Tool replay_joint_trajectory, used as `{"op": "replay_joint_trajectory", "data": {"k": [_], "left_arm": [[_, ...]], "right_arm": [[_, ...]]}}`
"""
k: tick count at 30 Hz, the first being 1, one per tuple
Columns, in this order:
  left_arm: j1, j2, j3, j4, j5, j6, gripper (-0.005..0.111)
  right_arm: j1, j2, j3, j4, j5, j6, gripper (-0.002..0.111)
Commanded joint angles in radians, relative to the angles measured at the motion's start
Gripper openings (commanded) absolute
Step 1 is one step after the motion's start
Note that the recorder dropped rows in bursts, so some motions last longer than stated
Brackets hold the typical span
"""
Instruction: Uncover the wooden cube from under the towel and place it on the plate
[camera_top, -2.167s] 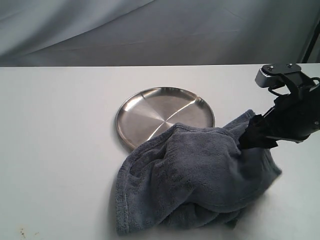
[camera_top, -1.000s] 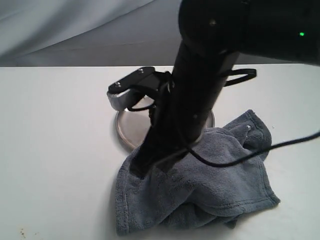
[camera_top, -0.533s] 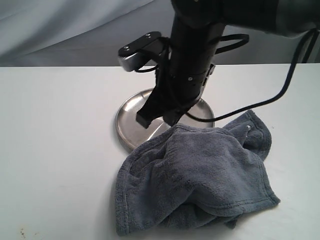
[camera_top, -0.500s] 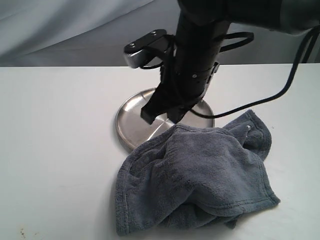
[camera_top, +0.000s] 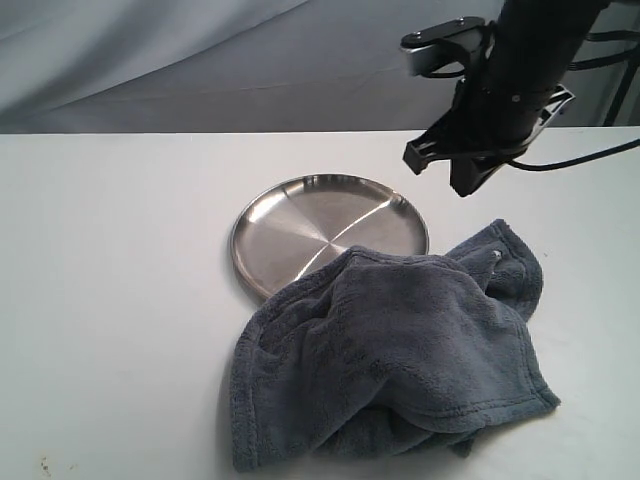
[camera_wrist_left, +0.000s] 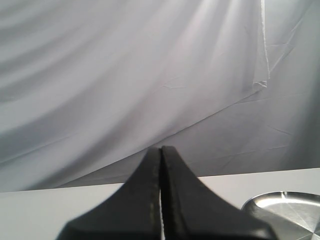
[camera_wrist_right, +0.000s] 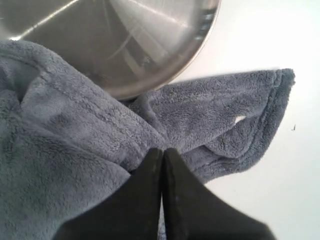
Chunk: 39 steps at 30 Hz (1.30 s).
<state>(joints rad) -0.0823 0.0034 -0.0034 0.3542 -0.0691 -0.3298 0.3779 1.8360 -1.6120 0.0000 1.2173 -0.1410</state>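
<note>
The slate-grey towel lies crumpled on the white table, its far edge draped over the near rim of the steel plate. The wooden cube is hidden; no tan wood shows in any view. My right gripper hangs shut and empty in the air beyond the towel's far right corner, to the right of the plate. In the right wrist view its shut fingertips hover over the towel beside the plate. My left gripper is shut, holds nothing, and faces the backdrop, with the plate at the side.
A grey cloth backdrop hangs behind the table's far edge. Black cables trail from the right arm at the upper right. White tabletop stretches left of the plate and towel.
The right arm has swung from over the plate up and to the right, off the towel. The towel, which it gripped at its right corner much earlier, now lies slack and still.
</note>
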Motion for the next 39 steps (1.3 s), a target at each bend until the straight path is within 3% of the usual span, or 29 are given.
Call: {"op": "replay_joint_trajectory", "data": {"k": [1,12,24,39], "left_arm": [[0.002,-0.003,0.003,-0.001,-0.009,-0.005,0.000],[0.002,-0.003,0.003,-0.001,-0.009,-0.005,0.000],[0.002,-0.003,0.003,-0.001,-0.009,-0.005,0.000],[0.002,-0.003,0.003,-0.001,-0.009,-0.005,0.000]], "right_arm": [[-0.009,-0.079,0.074,-0.014,0.004,-0.031,0.000],[-0.009,-0.251,0.324,0.000,0.004,-0.024,0.000],[0.004,-0.448,0.484,0.086,0.004,-0.042,0.000],[0.330,-0.470,0.545,0.159,0.004,-0.079,0.000]]}}
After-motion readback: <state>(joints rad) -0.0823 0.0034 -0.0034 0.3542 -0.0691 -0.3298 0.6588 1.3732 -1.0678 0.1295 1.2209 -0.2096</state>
